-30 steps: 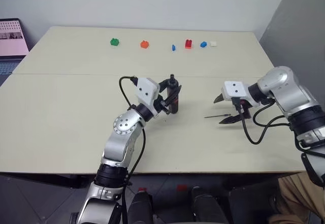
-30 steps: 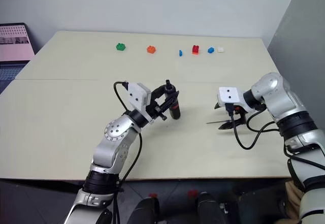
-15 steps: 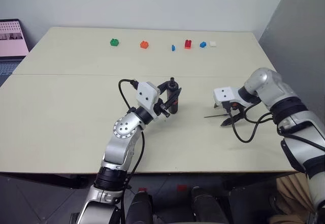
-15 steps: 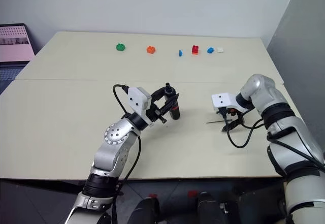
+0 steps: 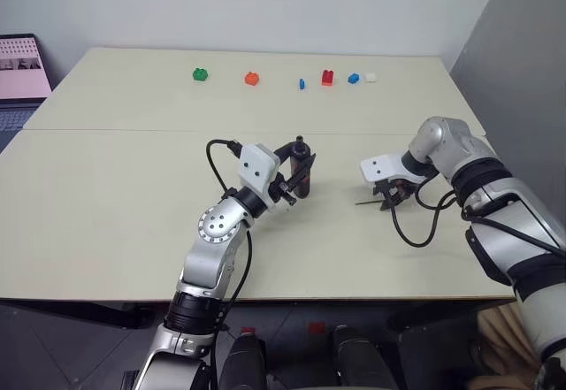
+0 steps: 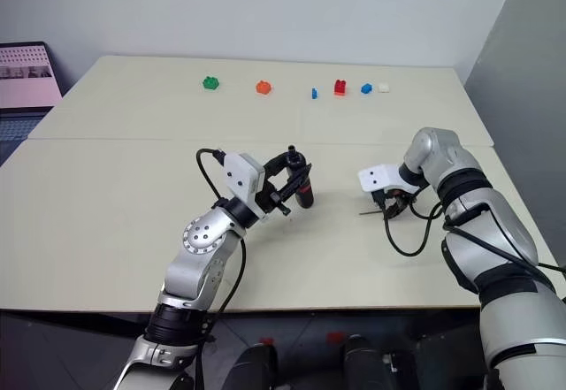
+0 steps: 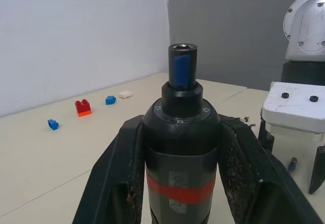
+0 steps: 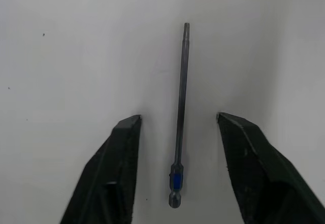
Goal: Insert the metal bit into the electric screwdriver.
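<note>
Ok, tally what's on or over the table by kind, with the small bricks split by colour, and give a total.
Electric screwdriver: 1
Metal bit: 1
Green brick: 1
Orange brick: 1
Blue bricks: 2
Red brick: 1
White brick: 1
Total: 8

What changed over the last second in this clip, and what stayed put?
The right pincer came down over the metal bit and tipped to point at the table; its fingers now straddle the bit with a gap on each side, not yet gripping. The bit lies where it was. The left pincer stays shut on the electric screwdriver, held upright.
</note>
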Controlling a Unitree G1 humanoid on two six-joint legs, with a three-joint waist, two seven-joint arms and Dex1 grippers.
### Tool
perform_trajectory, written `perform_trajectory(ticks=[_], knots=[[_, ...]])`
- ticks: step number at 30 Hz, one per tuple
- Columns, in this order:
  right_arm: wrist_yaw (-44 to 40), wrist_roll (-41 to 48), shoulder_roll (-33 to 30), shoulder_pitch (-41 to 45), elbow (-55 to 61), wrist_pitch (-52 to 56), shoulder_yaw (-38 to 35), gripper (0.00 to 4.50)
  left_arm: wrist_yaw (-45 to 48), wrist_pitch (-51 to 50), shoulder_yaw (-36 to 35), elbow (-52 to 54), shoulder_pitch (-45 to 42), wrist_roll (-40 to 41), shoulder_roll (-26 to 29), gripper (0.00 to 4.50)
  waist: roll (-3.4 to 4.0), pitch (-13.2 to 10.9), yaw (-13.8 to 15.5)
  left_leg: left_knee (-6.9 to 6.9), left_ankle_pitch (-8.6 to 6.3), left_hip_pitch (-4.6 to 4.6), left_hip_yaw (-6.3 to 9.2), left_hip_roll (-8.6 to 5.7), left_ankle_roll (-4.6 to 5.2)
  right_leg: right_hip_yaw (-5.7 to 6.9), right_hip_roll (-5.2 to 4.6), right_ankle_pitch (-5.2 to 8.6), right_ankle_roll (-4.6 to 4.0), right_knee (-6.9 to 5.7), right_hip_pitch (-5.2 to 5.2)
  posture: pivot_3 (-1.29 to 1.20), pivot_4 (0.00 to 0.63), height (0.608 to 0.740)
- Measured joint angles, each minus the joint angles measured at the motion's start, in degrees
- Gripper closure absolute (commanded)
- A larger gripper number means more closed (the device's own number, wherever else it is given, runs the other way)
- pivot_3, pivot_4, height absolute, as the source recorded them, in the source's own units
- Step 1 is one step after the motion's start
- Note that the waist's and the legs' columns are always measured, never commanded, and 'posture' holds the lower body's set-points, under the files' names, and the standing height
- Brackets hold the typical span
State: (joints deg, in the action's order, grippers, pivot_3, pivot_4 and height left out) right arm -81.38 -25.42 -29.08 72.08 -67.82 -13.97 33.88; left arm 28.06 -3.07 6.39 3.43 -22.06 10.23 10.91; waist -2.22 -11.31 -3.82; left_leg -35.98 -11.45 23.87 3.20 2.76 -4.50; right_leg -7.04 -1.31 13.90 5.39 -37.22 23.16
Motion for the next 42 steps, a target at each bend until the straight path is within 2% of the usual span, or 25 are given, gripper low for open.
perform_trajectory(ticks=[1,2,3,5,6,14,17,20,25,28,34,42], knots=[[0.1,-0.39,0.0,0.04,-0.04,-0.25,-0.01,3.56,-0.08,0.0,0.0,0.0,0.01,-0.05,0.0,2.86,0.0,0.0,-0.01,-0.01,0.0,-0.01,0.0,0.0,0.0,0.0,0.0,0.0,0.01,0.0,0.0,0.0,0.15,0.74],[0.16,-0.54,0.01,0.05,-0.07,-0.39,-0.01,3.62,-0.17,0.0,0.0,0.0,0.02,-0.09,0.0,2.86,0.0,0.0,-0.03,-0.01,0.0,-0.01,0.0,0.0,0.0,0.0,0.0,-0.01,0.03,0.0,0.0,0.0,0.15,0.74],[0.23,-0.68,0.01,0.05,-0.08,-0.54,-0.01,4.0,-0.28,0.0,-0.01,0.0,0.02,-0.14,0.0,2.86,0.0,0.0,-0.08,-0.01,0.01,-0.01,0.0,0.0,0.0,-0.01,0.01,-0.01,0.05,0.0,0.0,0.0,0.15,0.74],[0.33,-1.09,0.02,0.05,-0.07,-0.8,-0.03,4.46,-0.46,0.0,-0.02,-0.01,0.05,-0.16,0.0,2.86,0.0,0.0,-0.26,-0.01,0.01,-0.02,0.0,0.0,0.01,-0.02,0.01,-0.02,0.08,0.0,0.0,0.0,0.15,0.74],[0.4,-1.34,0.02,0.05,-0.04,-0.91,-0.05,4.5,-0.51,0.0,-0.03,-0.01,0.06,-0.16,0.0,2.86,0.0,0.0,-0.31,-0.02,0.02,-0.02,0.0,0.0,0.01,-0.02,0.01,-0.02,0.09,0.0,-0.01,0.0,0.15,0.74],[0.43,-1.3,-0.29,-0.6,0.78,-1.2,-1.22,4.5,-1.26,-0.01,-0.03,0.18,0.24,-0.11,-0.01,2.86,0.01,0.01,-0.49,-0.02,0.02,-0.02,0.0,0.0,0.01,-0.02,0.01,-0.05,0.08,0.0,-0.01,0.0,0.15,0.74],[-0.29,1.38,-2.16,-2.76,4.62,-0.92,-4.15,4.5,-2.25,-0.13,-0.07,0.6,0.53,-0.07,-0.64,2.86,0.06,-0.03,-0.49,-0.02,0.02,0.01,0.0,0.0,0.01,-0.04,0.0,-0.05,0.09,0.02,0.0,0.0,0.15,0.74],[-1.4,5.55,-3.52,-4.67,11.27,1.55,-8.43,4.5,-2.86,-0.38,-0.14,0.75,0.37,-0.03,-1.26,2.86,0.11,-0.06,-0.54,0.02,0.02,0.02,0.01,0.0,0.01,-0.04,0.01,-0.07,0.07,0.02,0.01,0.0,0.15,0.74],[-1.49,17.31,-5.64,-15.91,34.43,14.5,-19.22,4.5,-3.53,-1.41,0.13,0.88,-1.36,0.19,-3.23,2.86,0.11,-0.06,-0.28,0.03,0.01,0.13,0.1,-0.01,0.01,0.03,0.01,-0.12,-0.04,0.08,0.01,0.0,0.15,0.74],[2.89,24.52,-5.13,-24.14,47.74,26.03,-25.85,4.5,-2.91,-1.47,0.44,0.76,-2.27,0.16,-3.28,2.86,0.12,-0.06,0.42,0.01,0.01,0.17,0.08,-0.04,0.01,0.0,-0.02,-0.12,-0.04,0.12,0.02,0.0,0.15,0.74],[15.35,37.95,0.22,-27.96,64.8,42.71,-37.66,4.5,-0.97,-1.58,0.76,0.31,-2.28,0.13,-2.89,2.86,0.13,-0.07,0.35,-0.01,0.02,0.11,0.08,-0.02,0.02,-0.03,0.03,0.01,0.25,0.05,0.04,0.0,0.15,0.74],[28.07,50.77,7.49,-28.75,71.88,52.2,-44.46,4.5,-1.41,-1.48,0.77,-1.79,-2.39,-0.29,-3.85,2.86,0.13,-0.07,0.5,-0.01,0.02,0.17,0.05,-0.03,0.02,-0.05,0.01,-0.01,0.25,0.12,0.04,0.0,0.15,0.74]])
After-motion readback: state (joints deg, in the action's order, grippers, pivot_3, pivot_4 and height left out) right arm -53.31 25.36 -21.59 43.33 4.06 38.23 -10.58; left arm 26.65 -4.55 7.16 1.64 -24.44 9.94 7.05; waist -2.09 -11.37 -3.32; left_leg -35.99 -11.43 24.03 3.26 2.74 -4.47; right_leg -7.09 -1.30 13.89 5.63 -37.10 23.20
